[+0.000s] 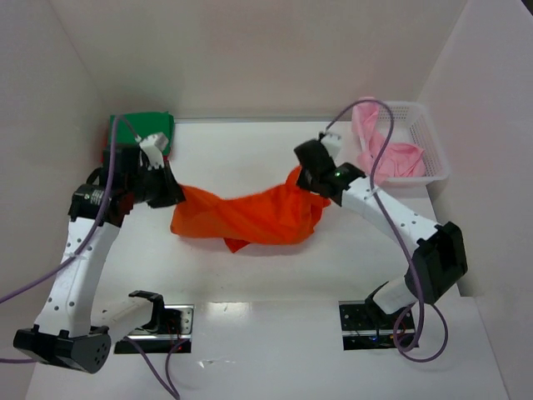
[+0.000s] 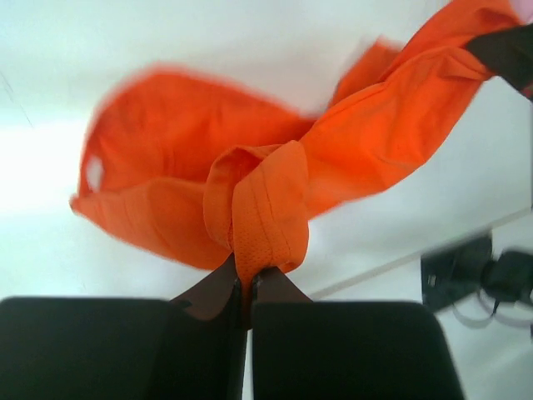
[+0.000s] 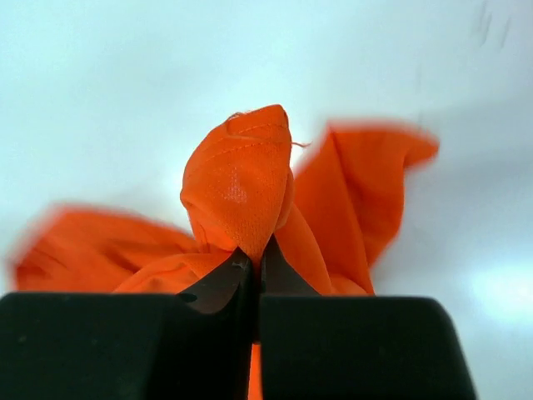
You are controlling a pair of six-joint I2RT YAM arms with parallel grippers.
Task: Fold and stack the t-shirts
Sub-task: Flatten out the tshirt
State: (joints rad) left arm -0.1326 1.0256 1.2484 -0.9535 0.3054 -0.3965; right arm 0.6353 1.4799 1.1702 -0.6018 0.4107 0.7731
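Note:
A bright orange t-shirt (image 1: 250,215) hangs bunched and twisted between my two grippers above the middle of the white table. My left gripper (image 1: 172,196) is shut on its left end, the cloth pinched between the jaws in the left wrist view (image 2: 246,279). My right gripper (image 1: 310,183) is shut on its right end, a fold of orange cloth (image 3: 241,192) standing up from the closed jaws (image 3: 255,265). A green t-shirt (image 1: 143,131) lies folded at the back left. A pale pink t-shirt (image 1: 386,150) lies in the basket at the back right.
A white plastic lattice basket (image 1: 434,143) stands at the back right against the wall. White walls enclose the table on three sides. The arm bases (image 1: 158,321) are bolted at the near edge, with purple cables looping beside them.

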